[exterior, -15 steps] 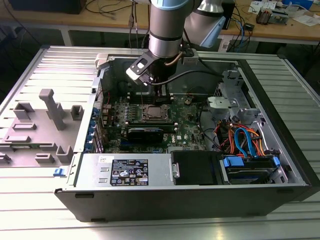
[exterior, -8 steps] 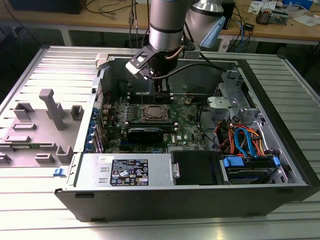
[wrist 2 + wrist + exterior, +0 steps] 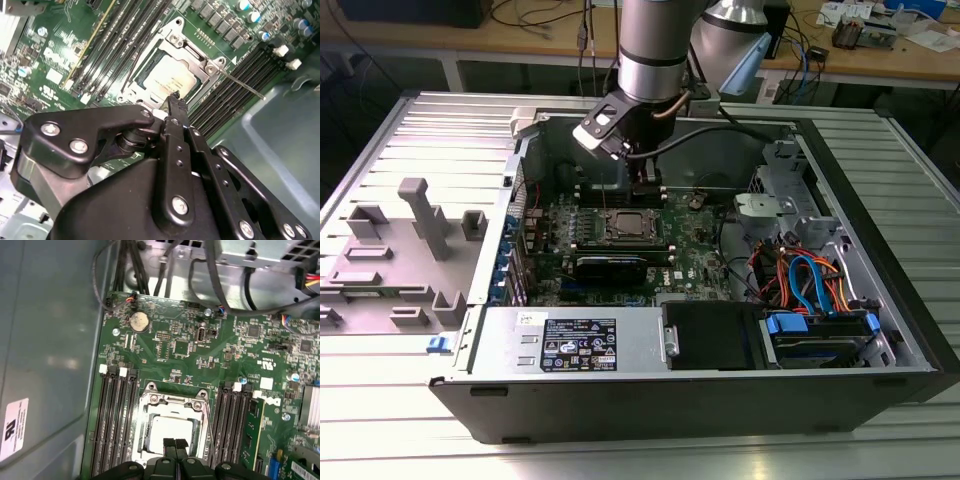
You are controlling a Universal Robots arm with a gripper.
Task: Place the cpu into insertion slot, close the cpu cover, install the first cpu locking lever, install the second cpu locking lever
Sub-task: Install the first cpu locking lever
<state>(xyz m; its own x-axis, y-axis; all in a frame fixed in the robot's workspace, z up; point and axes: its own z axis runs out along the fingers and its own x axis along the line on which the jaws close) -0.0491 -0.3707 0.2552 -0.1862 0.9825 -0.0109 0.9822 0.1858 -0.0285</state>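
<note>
**Gripper right over the chip**

The big dark metal computer case (image 3: 720,405) fills the middle of the exterior view, with a flat green circuit board (image 3: 705,255) inside. The square dark insertion slot (image 3: 608,228) sits mid-board. In the first wrist view, the thin silver cpu cover (image 3: 172,401) frames the small grey square cpu (image 3: 172,432), which lies in the slot. The black gripper (image 3: 175,444) hangs just above the cpu's edge, its 2 fingers pressed together, holding nothing. A thin silver lever (image 3: 240,85) pokes out from the slot's corner.
</note>
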